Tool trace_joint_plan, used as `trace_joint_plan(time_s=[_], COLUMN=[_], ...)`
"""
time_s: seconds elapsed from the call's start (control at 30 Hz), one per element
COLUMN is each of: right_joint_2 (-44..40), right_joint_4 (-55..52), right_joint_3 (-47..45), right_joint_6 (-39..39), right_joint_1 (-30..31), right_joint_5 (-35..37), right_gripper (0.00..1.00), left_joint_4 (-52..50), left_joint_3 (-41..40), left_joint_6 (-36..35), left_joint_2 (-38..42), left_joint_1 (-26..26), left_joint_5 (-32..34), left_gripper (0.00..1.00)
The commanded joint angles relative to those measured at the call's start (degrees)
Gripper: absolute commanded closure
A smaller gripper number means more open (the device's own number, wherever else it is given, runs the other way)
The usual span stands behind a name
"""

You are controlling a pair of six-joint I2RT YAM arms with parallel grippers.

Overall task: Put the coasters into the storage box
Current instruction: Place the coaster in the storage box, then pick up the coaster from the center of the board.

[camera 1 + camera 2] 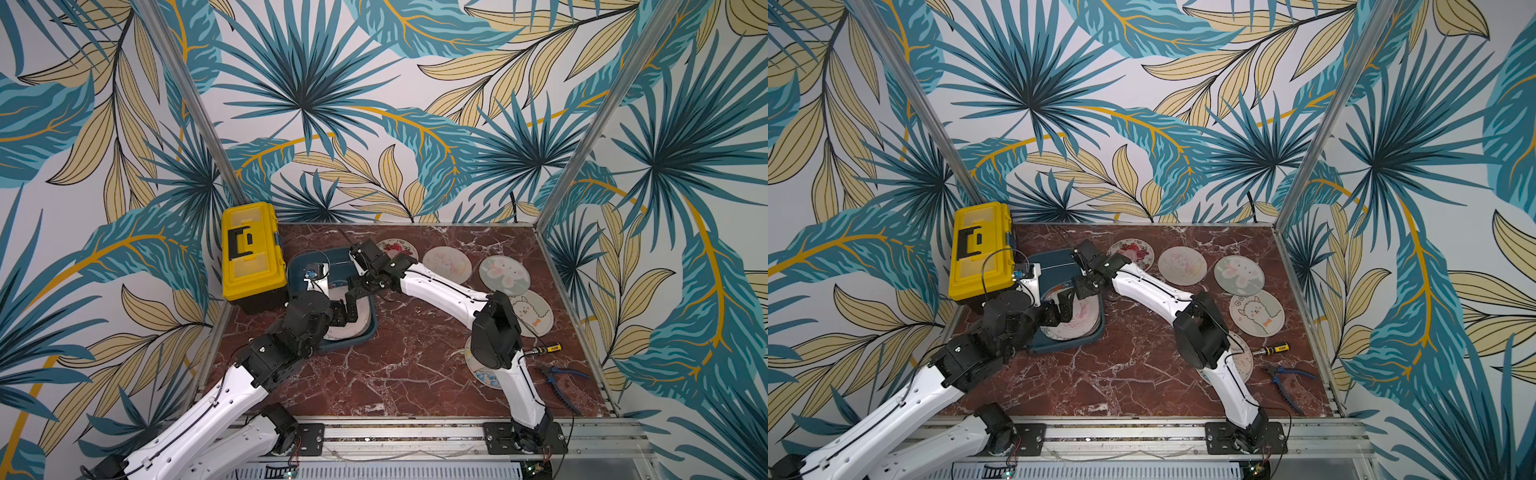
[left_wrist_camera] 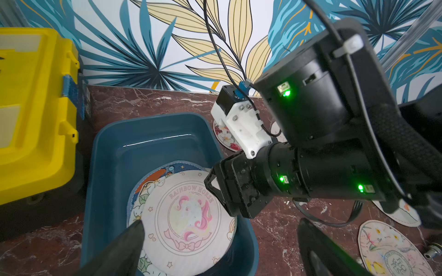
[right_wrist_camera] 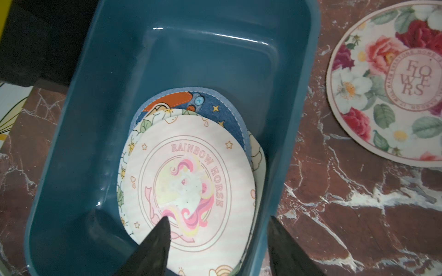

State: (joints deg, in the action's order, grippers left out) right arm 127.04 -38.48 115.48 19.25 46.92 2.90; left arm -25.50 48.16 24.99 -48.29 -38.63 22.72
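My right pincer (image 3: 218,218) hung partly open, empty, over the dark teal plastic storage box (image 3: 294,100), where the pink round unicorn coaster (image 3: 191,167) lay flat. The release seemed finished; next I needed to lift out and reach the rose-printed round coaster (image 3: 392,78) beside the box.

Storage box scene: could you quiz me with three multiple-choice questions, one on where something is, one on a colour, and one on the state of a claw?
1. Where is the Rainbow Horse coaster? A on the table; B atop the stack in the storage box; C beside the pliers.
2. What colour is the toolbox? A yellow; B red; C white.
3. The left gripper is: A shut on a coaster; B shut on a screwdriver; C open, empty.
Answers: B, it lies uppermost inside the teal walls; A, its lid and body are yellow; C, its jaws stand wide apart, gripping nothing.
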Motion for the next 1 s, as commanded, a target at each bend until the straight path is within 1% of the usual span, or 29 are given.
trace_joint_plan(time_s=[0.0, 0.27, 0.4, 0.53, 0.73, 0.97], right_joint_2=[-4.1, -9.7, -12.1, -13.8, -14.9, -13.7], right_joint_4=[1.6, 3.9, 5.2, 6.5, 6.4, 5.7], right_joint_3=[-3.4, -12.0, -16.4, -20.0, -22.4, -22.6], right_joint_6=[0.1, 1.2, 1.9, 2.4, 2.2, 1.9], right_joint_1=[-2.4, -8.1, -12.0, -15.7, -20.7, -25.8], right_joint_5=[1.8, 1.8, 1.8, 1.6, 1.4, 2.2], right_gripper=[0.35, 0.35, 0.35, 0.35, 0.33, 0.28], left_joint_4=[2.0, 3.7, 5.6, 5.7, 5.7, 5.7], left_joint_3=[1.1, 6.8, 10.2, 15.0, 22.4, 30.2], left_joint_6=[-0.6, -1.2, -1.7, -0.4, 0.2, -1.3], left_joint_2=[-2.7, -13.6, -19.4, -26.5, -36.3, -45.7], left_joint_1=[0.3, 0.2, 0.2, 0.2, -0.1, -0.6], left_joint_5=[-3.8, -8.7, -12.3, -16.1, -21.1, -23.3], left_gripper=[0.00, 0.00, 0.00, 0.01, 0.00, 0.00])
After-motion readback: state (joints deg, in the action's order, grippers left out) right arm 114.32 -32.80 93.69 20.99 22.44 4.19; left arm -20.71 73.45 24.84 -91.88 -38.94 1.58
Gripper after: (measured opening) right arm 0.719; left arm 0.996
